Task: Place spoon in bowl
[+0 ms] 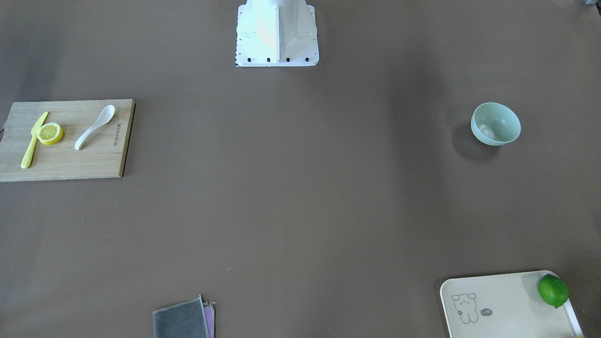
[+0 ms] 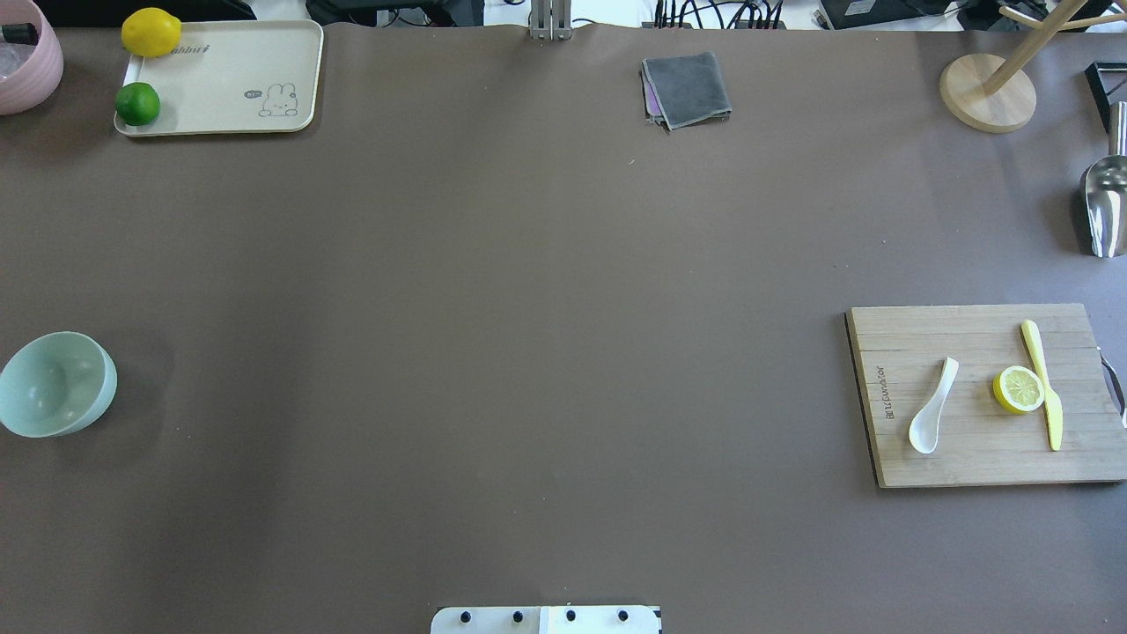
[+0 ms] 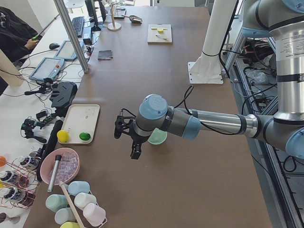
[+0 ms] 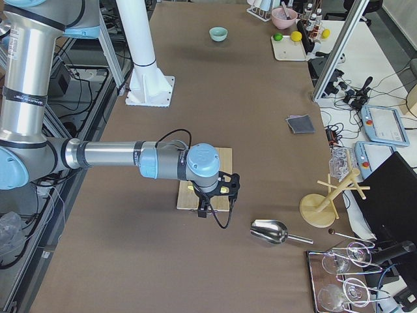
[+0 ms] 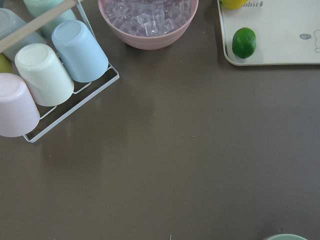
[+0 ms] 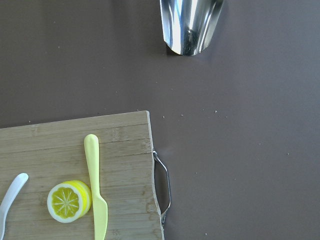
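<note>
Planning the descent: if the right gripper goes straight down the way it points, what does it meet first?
Probably the cutting board near its metal handle, or bare table beside it; depth is unclear.

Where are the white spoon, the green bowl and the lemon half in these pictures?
white spoon (image 2: 933,407), overhead view, where the handle meets the scoop.
green bowl (image 2: 53,383), overhead view, its bare inside.
lemon half (image 2: 1019,389), overhead view, its cut face.

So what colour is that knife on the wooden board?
The knife is plain yellow, clearest in the overhead exterior view.
</note>
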Controlling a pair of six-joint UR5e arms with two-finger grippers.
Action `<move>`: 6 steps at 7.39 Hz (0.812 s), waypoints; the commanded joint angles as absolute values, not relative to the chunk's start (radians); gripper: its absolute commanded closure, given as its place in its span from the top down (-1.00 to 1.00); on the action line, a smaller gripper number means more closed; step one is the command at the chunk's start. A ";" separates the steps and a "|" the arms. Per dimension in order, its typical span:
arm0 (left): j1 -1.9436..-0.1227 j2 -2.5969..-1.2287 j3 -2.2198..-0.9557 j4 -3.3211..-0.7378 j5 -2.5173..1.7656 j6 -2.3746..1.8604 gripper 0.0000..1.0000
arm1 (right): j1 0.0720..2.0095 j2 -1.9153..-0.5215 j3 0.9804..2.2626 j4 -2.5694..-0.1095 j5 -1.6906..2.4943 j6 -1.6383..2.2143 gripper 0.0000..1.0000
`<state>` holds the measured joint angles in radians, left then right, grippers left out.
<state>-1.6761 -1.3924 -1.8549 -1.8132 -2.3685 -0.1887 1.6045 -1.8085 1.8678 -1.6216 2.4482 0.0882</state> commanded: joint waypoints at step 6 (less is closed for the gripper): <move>-1.671 -1.408 -1.815 -1.813 -2.370 -0.189 0.95 | 1.582 -1.714 1.833 -1.629 2.419 0.118 1.00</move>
<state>-1.6706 -1.4074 -1.8165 -1.8131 -2.3700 -0.1887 1.5868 -1.7243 1.8376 -1.6282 2.4212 0.1143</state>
